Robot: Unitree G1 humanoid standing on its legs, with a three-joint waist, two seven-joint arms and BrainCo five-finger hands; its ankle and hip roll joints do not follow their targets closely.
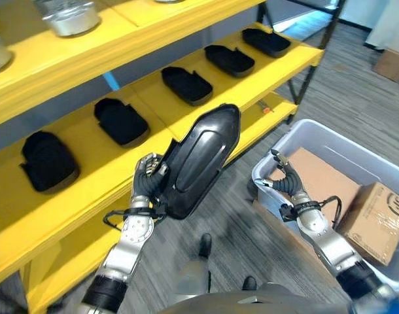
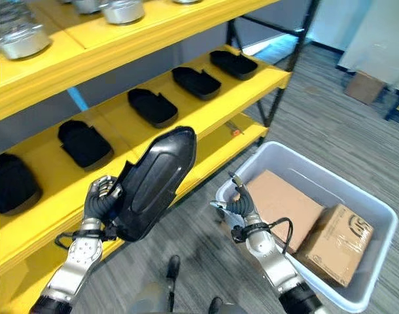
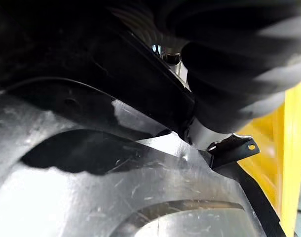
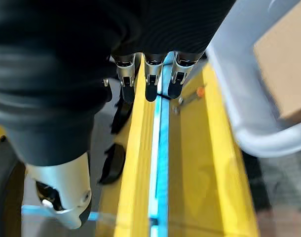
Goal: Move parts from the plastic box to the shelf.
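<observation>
Black part (image 1: 201,160) in left hand (image 1: 147,180), before yellow shelf (image 1: 82,190).

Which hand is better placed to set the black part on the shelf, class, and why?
The left hand: it already grips the black part beside the yellow shelf. The right hand hangs open and empty over the plastic box.

The right hand (image 4: 148,74) hung empty with loosely curled fingers above the grey plastic box (image 4: 239,98), the yellow shelf with black parts off to the side.
</observation>
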